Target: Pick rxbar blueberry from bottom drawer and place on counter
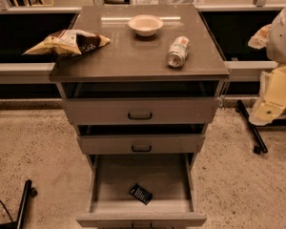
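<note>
The rxbar blueberry (141, 193) lies flat on the floor of the bottom drawer (140, 219), turned at a slant, near the front panel and roughly midway between the 2 side walls. It is the only item visible in that drawer, which is pulled far out, with bare drawer floor on every side of the bar and open space straight above it.

Above, the middle drawer (141, 144) and top drawer (140, 111) each show a dark gap over the front panel; their insides are hidden.

On the counter (133, 58) stand 3 things: a chip bag (66, 42) overhanging the left edge, a pale bowl (146, 25) at the back middle that looks to hold nothing, and a silver can (178, 51) lying on its side right of centre. The front strip of the counter is bare.

The gripper (271, 104) hangs at the right edge of the view, beside the counter's right side and above the speckled floor (38, 151), well apart from the bottom drawer; I cannot tell how its grip stands. A dark base leg (251, 128) lies on the floor beneath it.
</note>
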Tool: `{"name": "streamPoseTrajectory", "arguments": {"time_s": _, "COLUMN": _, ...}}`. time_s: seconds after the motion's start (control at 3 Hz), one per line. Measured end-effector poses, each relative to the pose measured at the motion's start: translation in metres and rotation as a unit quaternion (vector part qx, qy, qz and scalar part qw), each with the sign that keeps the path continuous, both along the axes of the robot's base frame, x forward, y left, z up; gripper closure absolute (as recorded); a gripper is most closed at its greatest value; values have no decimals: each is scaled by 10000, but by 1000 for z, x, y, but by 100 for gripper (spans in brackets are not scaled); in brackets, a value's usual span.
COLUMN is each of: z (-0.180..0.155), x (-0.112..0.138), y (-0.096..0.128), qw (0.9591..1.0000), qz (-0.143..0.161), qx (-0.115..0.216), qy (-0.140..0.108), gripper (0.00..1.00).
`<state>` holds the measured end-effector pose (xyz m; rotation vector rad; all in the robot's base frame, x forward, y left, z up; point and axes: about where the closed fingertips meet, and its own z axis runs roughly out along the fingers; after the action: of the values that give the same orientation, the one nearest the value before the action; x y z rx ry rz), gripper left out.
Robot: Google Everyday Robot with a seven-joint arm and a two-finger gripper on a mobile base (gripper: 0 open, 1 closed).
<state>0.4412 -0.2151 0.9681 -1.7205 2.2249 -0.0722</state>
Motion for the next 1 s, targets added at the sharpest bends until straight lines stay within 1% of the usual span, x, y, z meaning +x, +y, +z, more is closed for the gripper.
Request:
{"name": "streamPoseTrajectory", "arguments": {"time_s": 0.33, "z": -58, "x": 1, "y": 10, "qw": 9980, "qz": 214, "qx": 549, "qy": 241, "gripper": 0}}
{"name": "streamPoseTrajectory", "arguments": {"time_s": 0.67, "z": -136, "x": -8, "y": 19, "qw": 9891, "qz": 234, "qx": 1399, "qy": 400, "gripper": 0}}
{"name": "streamPoseTrajectory", "arguments": {"time_s": 1.0, "z": -145, "x": -1, "y": 18, "qw": 9877, "qz": 125, "qx": 1541, "qy": 218, "gripper": 0}}
